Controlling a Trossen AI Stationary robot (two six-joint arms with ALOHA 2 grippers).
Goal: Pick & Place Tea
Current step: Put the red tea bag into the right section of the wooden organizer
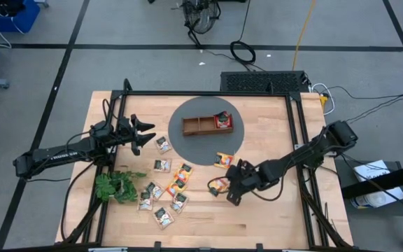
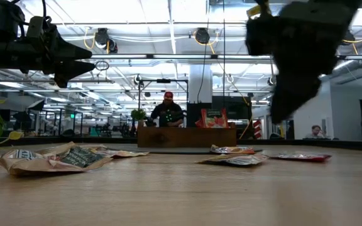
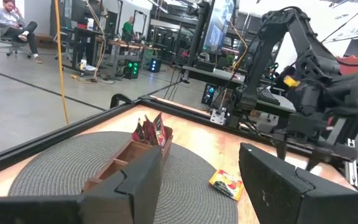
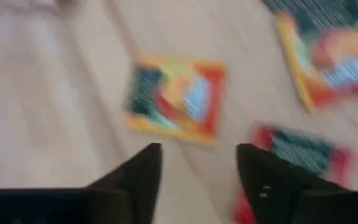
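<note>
Wooden table (image 1: 271,210) boards are seen at the front, where many tea sachets (image 1: 165,185) are scattered flat. Just above them the right gripper (image 1: 231,193) is held with fingers parted, nothing gripped. Farther back, the left gripper (image 1: 147,133) is spread open and empty. Red sachets are stood in the tray (image 1: 201,127) on a grey mat (image 1: 187,112).

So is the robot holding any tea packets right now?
No. The right tool hangs open above the loose tea sachets, and the left tool is open and empty too.
</note>
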